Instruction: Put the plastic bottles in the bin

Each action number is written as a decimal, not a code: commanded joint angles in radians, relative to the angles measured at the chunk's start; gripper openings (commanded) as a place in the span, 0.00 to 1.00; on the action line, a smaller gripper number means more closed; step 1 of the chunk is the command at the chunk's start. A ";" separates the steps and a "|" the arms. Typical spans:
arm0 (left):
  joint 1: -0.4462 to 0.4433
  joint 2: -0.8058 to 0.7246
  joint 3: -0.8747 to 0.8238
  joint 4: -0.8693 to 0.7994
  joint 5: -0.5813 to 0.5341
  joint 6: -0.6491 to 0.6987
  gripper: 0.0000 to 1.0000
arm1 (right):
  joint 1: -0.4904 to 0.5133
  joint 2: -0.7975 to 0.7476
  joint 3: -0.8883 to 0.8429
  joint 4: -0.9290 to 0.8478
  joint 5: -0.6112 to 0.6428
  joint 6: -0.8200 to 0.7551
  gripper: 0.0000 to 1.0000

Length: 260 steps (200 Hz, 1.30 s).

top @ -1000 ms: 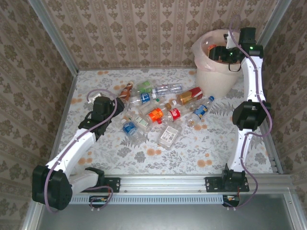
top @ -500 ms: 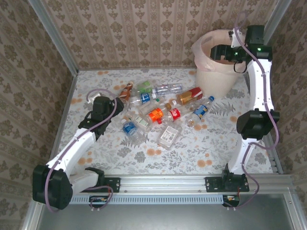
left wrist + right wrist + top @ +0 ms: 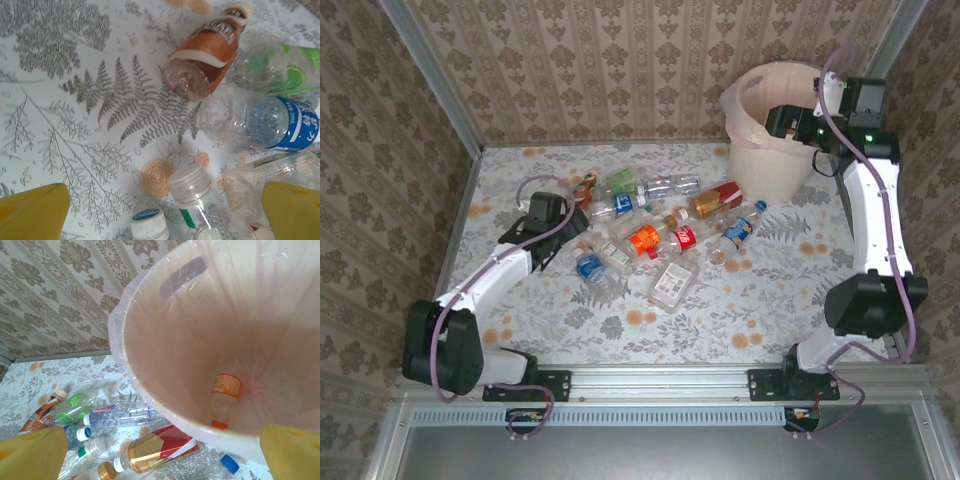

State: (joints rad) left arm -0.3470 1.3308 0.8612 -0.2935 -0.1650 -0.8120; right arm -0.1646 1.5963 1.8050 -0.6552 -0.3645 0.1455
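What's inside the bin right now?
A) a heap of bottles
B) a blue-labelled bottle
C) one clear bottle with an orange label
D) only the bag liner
C: the right wrist view looks down into the bin and shows one orange-labelled bottle lying at its bottom.

Beige damask-papered walls [image 3: 620,60] around a fern-printed tabletop [image 3: 720,310]

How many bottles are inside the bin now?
1: an orange-labelled bottle lies at the bottom of the bin. Folds of the bag may hide others.
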 commanded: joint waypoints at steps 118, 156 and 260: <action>-0.171 -0.017 -0.154 -0.073 0.084 -0.270 0.83 | 0.081 -0.489 -0.543 0.409 0.066 0.024 1.00; -0.155 0.047 -0.187 0.070 0.134 -0.254 0.79 | 0.129 -0.489 -0.551 0.389 0.066 -0.007 1.00; -0.139 -0.032 -0.282 0.127 0.095 -0.254 0.56 | 0.297 -0.508 -0.601 0.402 0.116 -0.073 1.00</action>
State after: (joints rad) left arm -0.4950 1.3773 0.6170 -0.1555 -0.0261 -1.0801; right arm 0.1127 1.1206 1.2335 -0.2859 -0.2741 0.0959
